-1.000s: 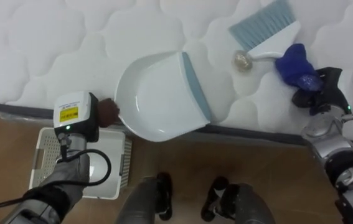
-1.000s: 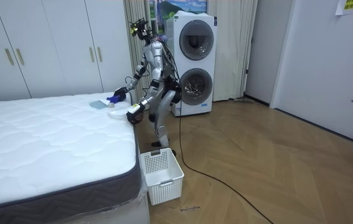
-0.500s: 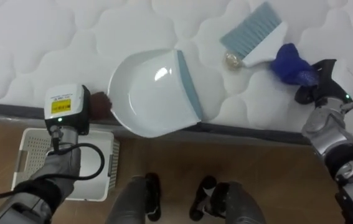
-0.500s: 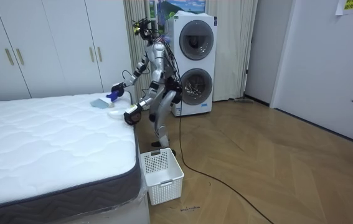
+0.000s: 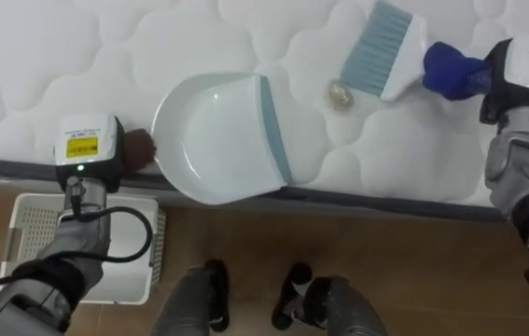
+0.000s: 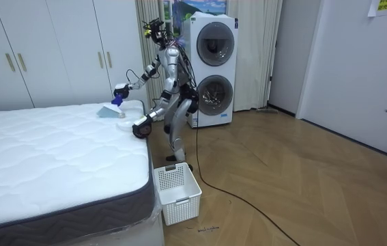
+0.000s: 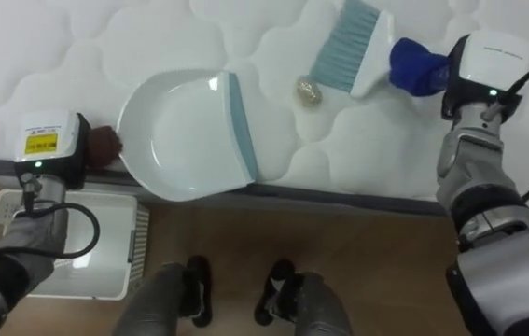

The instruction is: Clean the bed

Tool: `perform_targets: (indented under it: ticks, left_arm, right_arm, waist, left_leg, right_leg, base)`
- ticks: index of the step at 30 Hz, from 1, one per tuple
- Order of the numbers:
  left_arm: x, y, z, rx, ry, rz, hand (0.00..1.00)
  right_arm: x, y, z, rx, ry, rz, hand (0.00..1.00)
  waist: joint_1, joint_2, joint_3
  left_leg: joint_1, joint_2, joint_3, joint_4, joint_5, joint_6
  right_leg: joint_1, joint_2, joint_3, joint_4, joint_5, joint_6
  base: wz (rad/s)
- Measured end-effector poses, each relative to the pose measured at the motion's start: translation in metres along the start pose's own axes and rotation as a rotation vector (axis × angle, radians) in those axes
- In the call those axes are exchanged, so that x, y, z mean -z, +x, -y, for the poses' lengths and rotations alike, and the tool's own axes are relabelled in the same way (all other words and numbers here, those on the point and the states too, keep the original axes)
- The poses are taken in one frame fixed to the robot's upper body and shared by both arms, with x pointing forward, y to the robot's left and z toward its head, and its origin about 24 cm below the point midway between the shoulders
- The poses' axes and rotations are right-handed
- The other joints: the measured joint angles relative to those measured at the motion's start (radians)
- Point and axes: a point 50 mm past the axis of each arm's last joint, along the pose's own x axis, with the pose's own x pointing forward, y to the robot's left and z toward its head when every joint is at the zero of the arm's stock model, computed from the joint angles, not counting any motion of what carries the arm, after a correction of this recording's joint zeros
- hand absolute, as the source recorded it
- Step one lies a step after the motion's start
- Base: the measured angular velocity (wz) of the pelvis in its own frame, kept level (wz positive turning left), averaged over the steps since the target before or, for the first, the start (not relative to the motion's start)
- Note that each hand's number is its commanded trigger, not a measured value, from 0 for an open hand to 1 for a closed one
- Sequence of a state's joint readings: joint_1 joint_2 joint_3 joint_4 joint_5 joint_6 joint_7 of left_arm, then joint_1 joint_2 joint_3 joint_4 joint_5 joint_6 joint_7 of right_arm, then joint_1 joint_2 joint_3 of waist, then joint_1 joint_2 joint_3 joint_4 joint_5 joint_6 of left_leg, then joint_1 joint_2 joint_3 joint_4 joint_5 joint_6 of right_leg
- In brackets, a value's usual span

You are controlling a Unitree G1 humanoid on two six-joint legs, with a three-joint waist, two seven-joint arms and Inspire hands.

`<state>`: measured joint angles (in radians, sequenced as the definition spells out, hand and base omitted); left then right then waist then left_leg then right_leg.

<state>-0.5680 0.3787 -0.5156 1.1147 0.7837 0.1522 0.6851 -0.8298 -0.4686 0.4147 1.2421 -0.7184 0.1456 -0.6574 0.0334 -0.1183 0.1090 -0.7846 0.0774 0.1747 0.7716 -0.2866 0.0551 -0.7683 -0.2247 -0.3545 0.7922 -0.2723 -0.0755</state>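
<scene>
Right robot hand (image 5: 511,84): curled round the blue handle of the hand brush (image 5: 381,47), over the mattress (image 5: 77,56).
Left robot hand (image 5: 87,154): at the brown handle of the dustpan (image 5: 213,140); fingers hidden, so the grip could not be told.
Change: the brush had swung back, leaving the crumpled ball (image 5: 341,93) between bristles and pan lip.
Meaning: probably poised to sweep it in.
Room view: the robot stood at the bed's side, with a white basket (image 6: 176,193) on the wood floor (image 6: 282,191) and stacked washers (image 6: 213,65) behind.

Silver-grey forearms trail black cables; white boxes top the left hand (image 5: 87,154), yellow-labelled, and right hand (image 5: 523,67).
</scene>
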Motion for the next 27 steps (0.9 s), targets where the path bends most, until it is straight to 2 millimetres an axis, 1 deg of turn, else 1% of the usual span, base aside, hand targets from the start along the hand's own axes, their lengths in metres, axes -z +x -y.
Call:
perform_targets:
  ticks: [2, 3, 5, 8, 10, 12, 14, 15, 19, 23, 27]
  left_arm:
    - [0.003, 0.001, -0.002, -0.008, 0.021, 0.005, 1.00]
    - [0.004, 0.002, -0.003, -0.014, 0.029, 0.011, 1.00]
    - [0.005, 0.003, -0.005, -0.022, 0.046, 0.023, 1.00]
    - [0.005, 0.004, -0.006, -0.027, 0.062, 0.033, 1.00]
    - [0.006, 0.004, -0.007, -0.035, 0.077, 0.034, 1.00]
    - [0.009, 0.005, -0.008, -0.038, 0.088, 0.025, 1.00]
    - [0.010, 0.005, -0.008, -0.039, 0.090, 0.023, 1.00]
    - [0.010, 0.005, -0.008, -0.039, 0.092, 0.023, 1.00]
    - [0.013, 0.007, -0.011, -0.041, 0.103, 0.020, 1.00]
    - [0.014, 0.009, -0.013, -0.031, 0.106, 0.022, 1.00]
    - [0.013, 0.010, -0.014, -0.025, 0.102, 0.027, 1.00]
  right_arm:
    - [-0.003, 0.003, 0.005, 0.028, -0.018, 0.015, 1.00]
    - [-0.003, 0.006, 0.010, 0.056, -0.042, 0.026, 1.00]
    - [-0.005, 0.010, 0.016, 0.088, -0.075, 0.052, 1.00]
    - [-0.011, 0.014, 0.024, 0.133, -0.156, 0.112, 1.00]
    - [-0.015, 0.015, 0.026, 0.150, -0.196, 0.146, 1.00]
    - [-0.023, 0.015, 0.029, 0.175, -0.243, 0.202, 1.00]
    - [-0.026, 0.016, 0.032, 0.186, -0.270, 0.230, 1.00]
    - [-0.029, 0.017, 0.034, 0.194, -0.289, 0.251, 1.00]
    - [-0.039, 0.018, 0.041, 0.224, -0.394, 0.349, 1.00]
    - [-0.049, 0.018, 0.045, 0.220, -0.447, 0.403, 1.00]
    - [-0.051, 0.018, 0.044, 0.180, -0.473, 0.400, 1.00]
  waist:
    - [-0.003, -0.013, -0.0014]
    - [-0.002, -0.018, -0.0009]
    - [-0.002, -0.023, -0.0009]
    - [-0.002, -0.025, -0.0005]
    - [-0.002, -0.030, 0.0003]
    - [-0.004, -0.041, -0.0001]
    - [-0.005, -0.045, 0.0001]
    - [0.001, -0.045, 0.0001]
    - [0.007, -0.049, 0.0007]
    - [0.006, -0.050, 0.0004]
    - [0.006, -0.049, 0.0004]
  left_leg:
    - [0.000, 0.000, -0.001, -0.001, 0.000, 0.000]
    - [0.000, 0.000, -0.001, -0.001, 0.000, 0.000]
    - [0.000, 0.000, -0.001, -0.001, 0.000, 0.000]
    - [0.000, 0.001, -0.001, 0.001, 0.000, 0.001]
    - [0.001, 0.003, 0.001, 0.002, 0.000, 0.001]
    - [0.003, 0.003, 0.003, 0.003, 0.000, 0.001]
    - [0.005, 0.006, 0.002, 0.005, 0.000, 0.001]
    - [0.005, 0.014, 0.003, 0.007, 0.000, 0.001]
    - [0.006, 0.035, 0.006, 0.005, 0.000, 0.000]
    - [0.010, 0.037, 0.001, -0.014, 0.010, 0.001]
    - [0.011, 0.040, -0.012, -0.025, 0.013, 0.004]
  right_leg:
    - [0.000, 0.001, -0.001, -0.001, 0.000, 0.000]
    - [0.001, 0.000, -0.001, -0.001, 0.001, 0.001]
    - [0.001, 0.000, -0.002, -0.001, 0.001, 0.001]
    - [0.002, 0.000, -0.002, -0.002, 0.001, 0.001]
    - [0.002, 0.001, -0.002, -0.002, 0.001, 0.001]
    - [0.002, 0.000, -0.001, 0.000, 0.001, 0.000]
    - [0.005, 0.002, -0.002, -0.002, 0.002, -0.001]
    - [0.011, 0.012, -0.003, -0.012, 0.009, -0.003]
    - [0.019, 0.036, -0.003, -0.046, 0.030, -0.006]
    - [0.038, 0.047, -0.017, -0.085, 0.049, -0.004]
    - [0.056, 0.057, -0.029, -0.121, 0.065, 0.002]
  base:
    - [0.00]
    - [0.00]
    - [0.00]
    - [0.00]
    - [-0.02]
    - [-0.03]
    - [-0.03]
    - [-0.09]
    - [-0.14]
    - [0.00]
    - [0.01]
